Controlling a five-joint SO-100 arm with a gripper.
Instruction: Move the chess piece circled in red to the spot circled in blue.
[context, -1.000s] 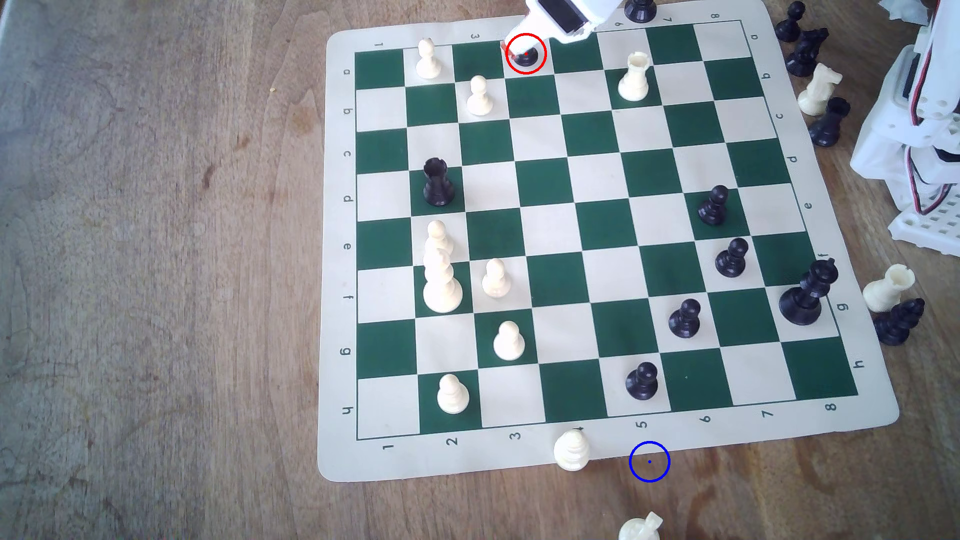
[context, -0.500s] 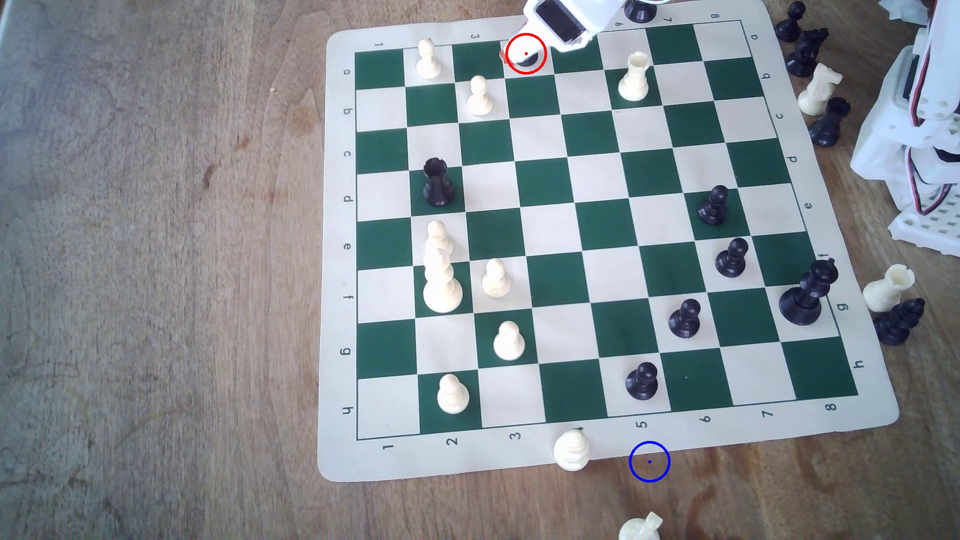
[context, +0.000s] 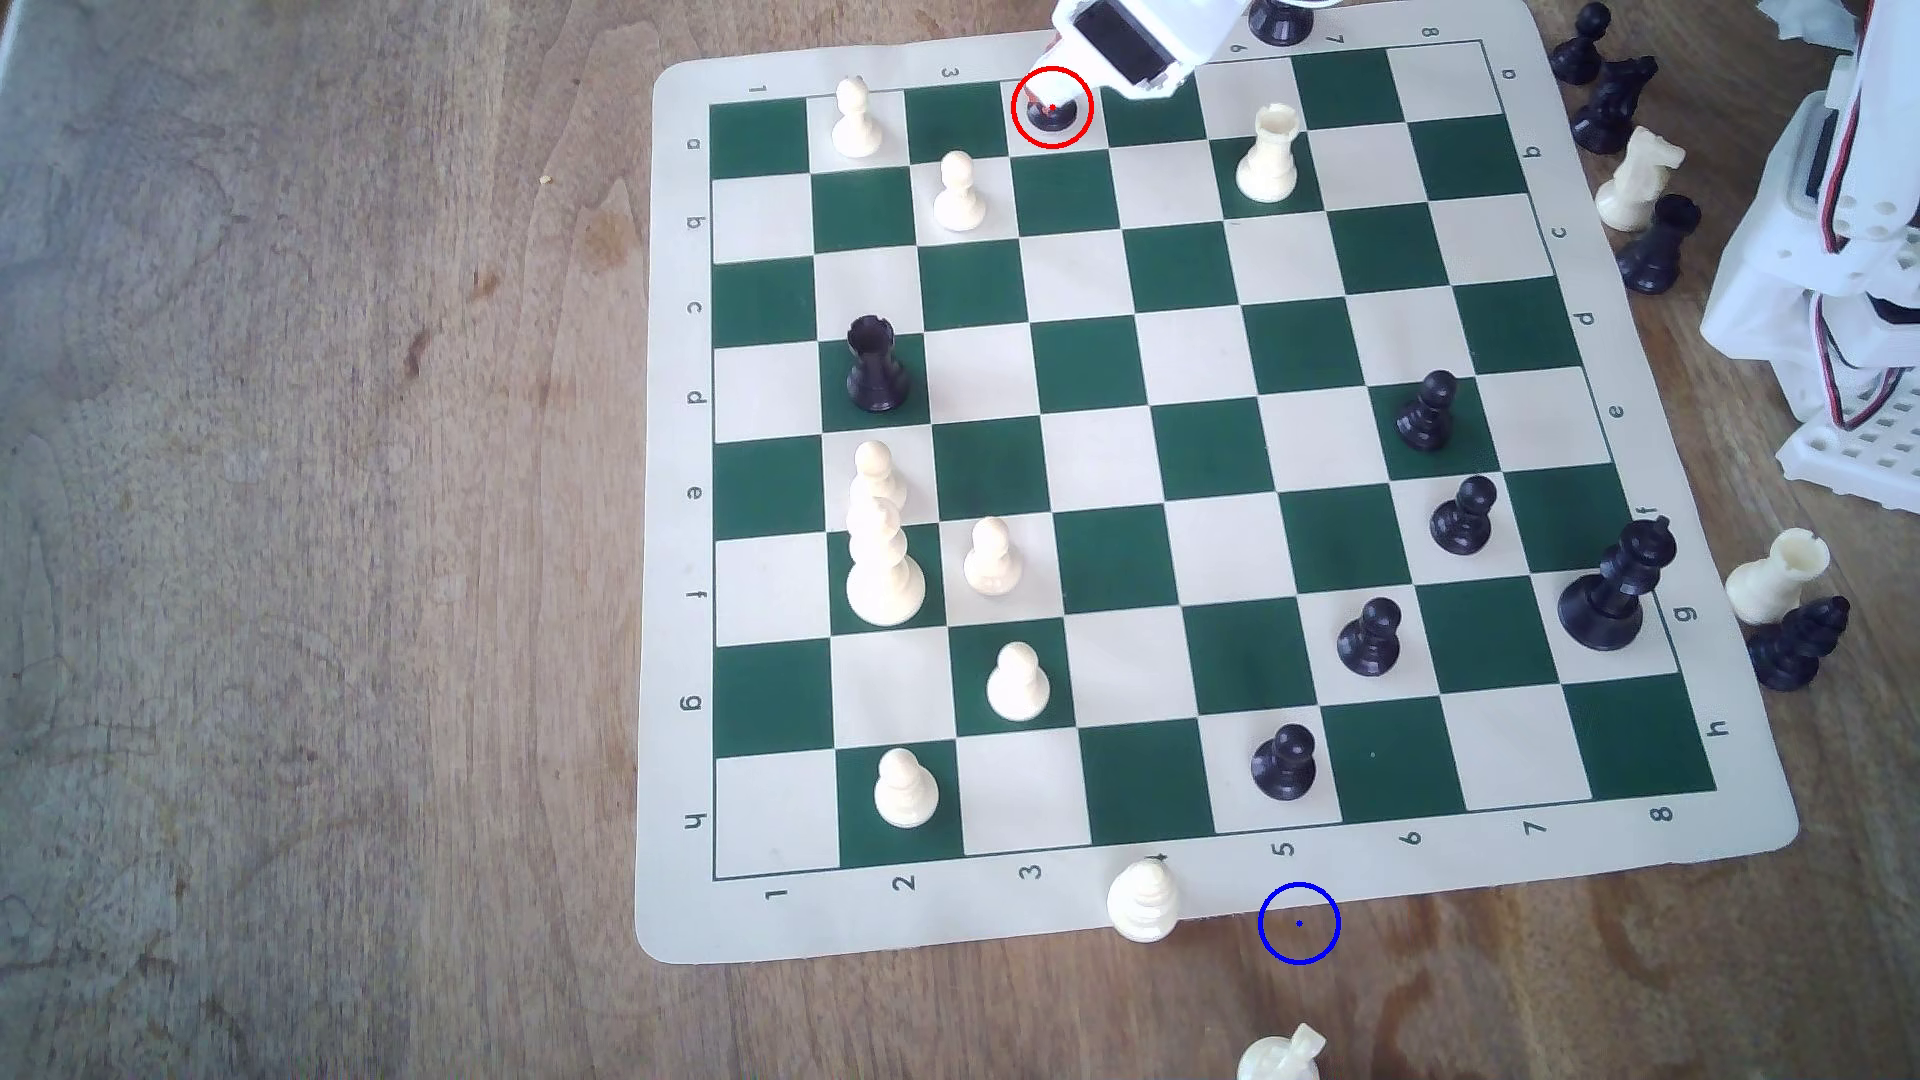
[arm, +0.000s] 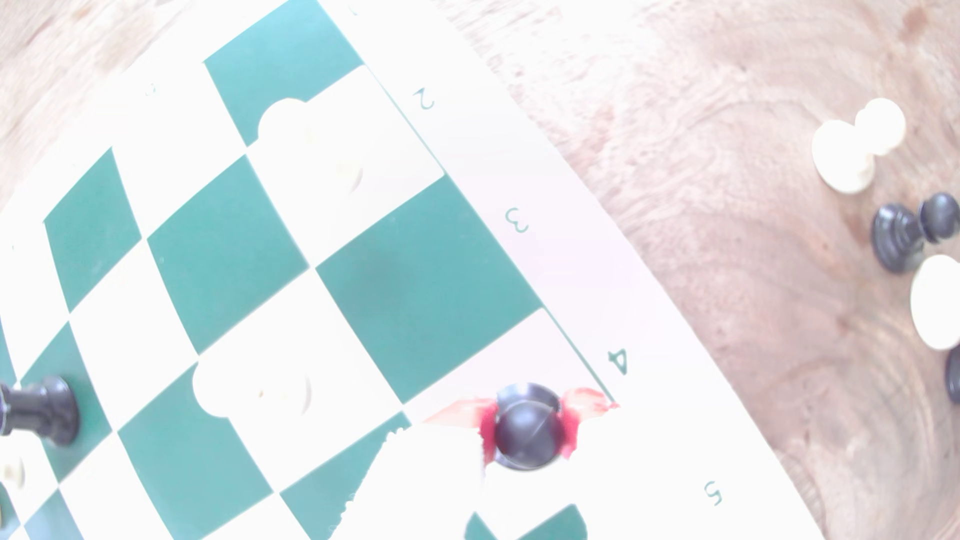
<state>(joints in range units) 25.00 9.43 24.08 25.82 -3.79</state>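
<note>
The chess piece circled in red is a small black pawn (context: 1051, 119) on a white square in the board's far row, by the 4 mark. My gripper (context: 1047, 96) comes down on it from the top edge of the exterior view. In the wrist view the pawn's ball head (arm: 527, 433) sits between my red fingertips (arm: 485, 431), which press on both sides, so the gripper (arm: 527, 428) is shut on it. The spot circled in blue (context: 1299, 923) lies on bare wood just off the board's near edge, below the 5 mark.
White pawns (context: 856, 119) (context: 957, 192) stand at the exterior view's left of the gripped pawn, and a white rook (context: 1269, 156) to its right. A white piece (context: 1143, 901) sits on the board's border left of the blue ring; another (context: 1280, 1054) lies below it. Arm base (context: 1829, 260) far right.
The red fingertip that stuck out to the left of the pawn has drawn in, and the fingers have shut on the pawn's head. The pawn stays on its square.
</note>
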